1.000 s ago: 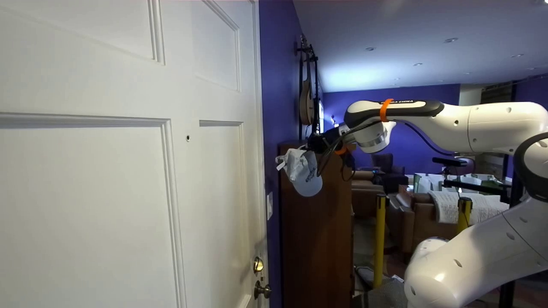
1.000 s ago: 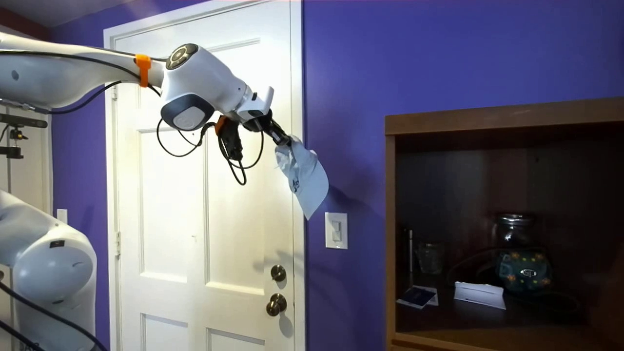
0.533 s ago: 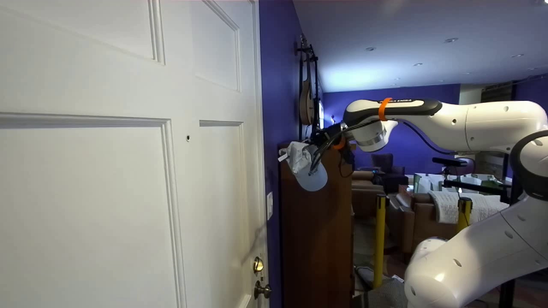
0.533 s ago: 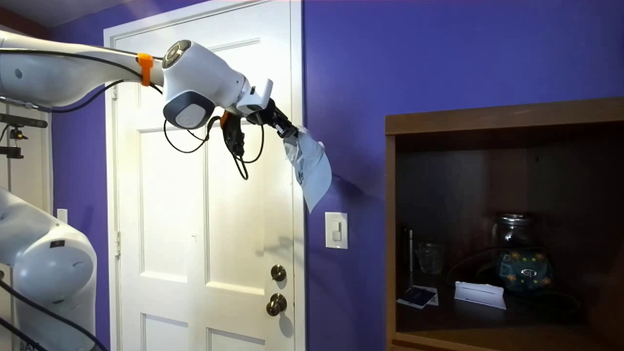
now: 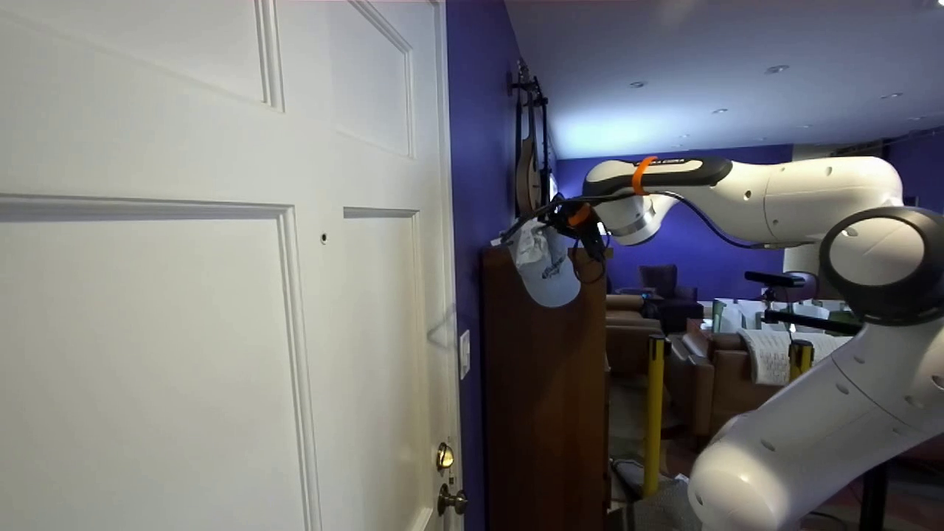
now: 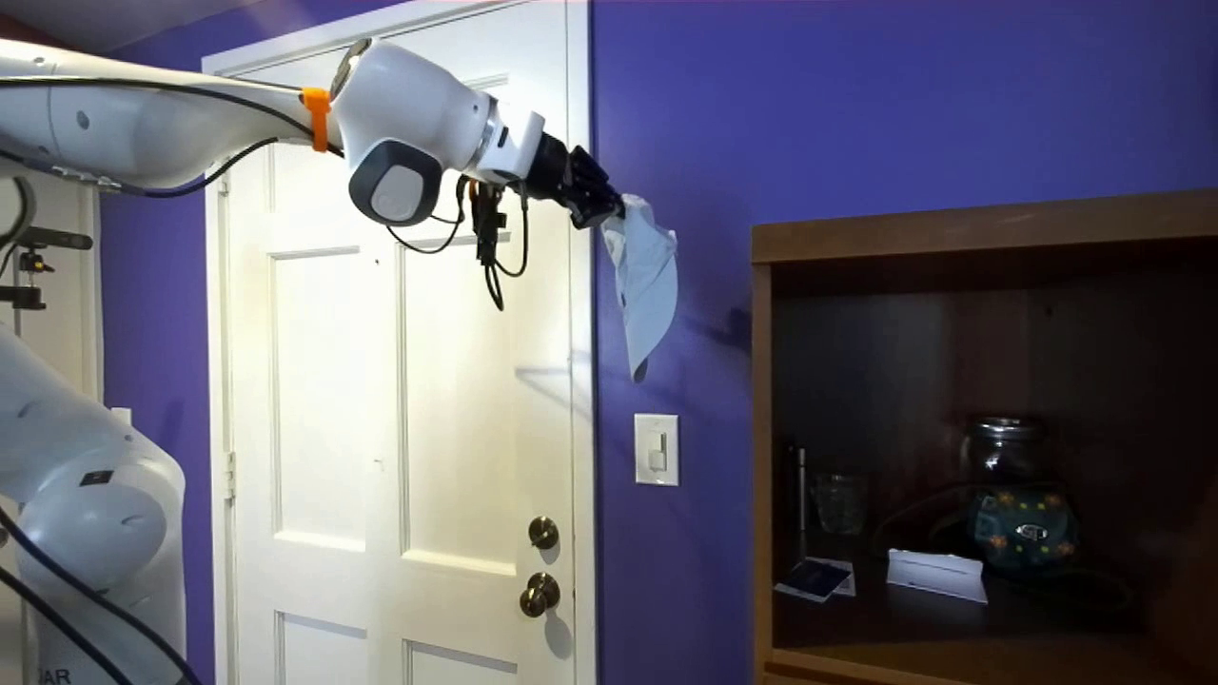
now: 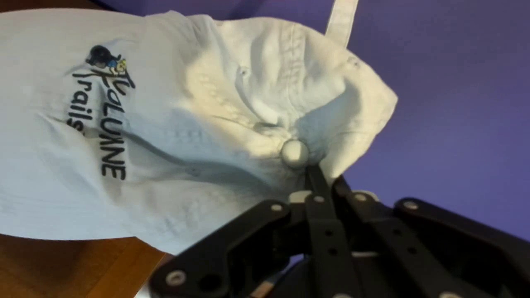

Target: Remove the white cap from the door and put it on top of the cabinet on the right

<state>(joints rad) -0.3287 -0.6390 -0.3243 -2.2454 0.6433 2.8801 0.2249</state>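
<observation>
The white cap (image 5: 549, 271) hangs brim down from my gripper in both exterior views (image 6: 647, 276). It fills the left of the wrist view (image 7: 165, 124), with dark lettering on its front. My gripper (image 7: 325, 178) is shut on the cap's fabric near the top button; it also shows in an exterior view (image 6: 617, 204). The white door (image 6: 457, 400) is behind and left of the cap, apart from it. The dark brown cabinet (image 6: 952, 228) stands right of the cap, and its side (image 5: 542, 391) lies behind the cap. The brim hangs lower than the cabinet's top edge. The top surface is hidden.
Purple wall (image 6: 856, 105) with a light switch (image 6: 657, 449) lies between door and cabinet. A jar (image 6: 1007, 447), a patterned bag (image 6: 1023, 528) and a white card (image 6: 937, 576) stand inside the cabinet. A guitar (image 5: 528, 173) hangs on the wall beyond the cabinet.
My gripper and the held cap have moved up and right, from the door's edge to in front of the wall nearer the cabinet. The wrist has tilted closer to level.
</observation>
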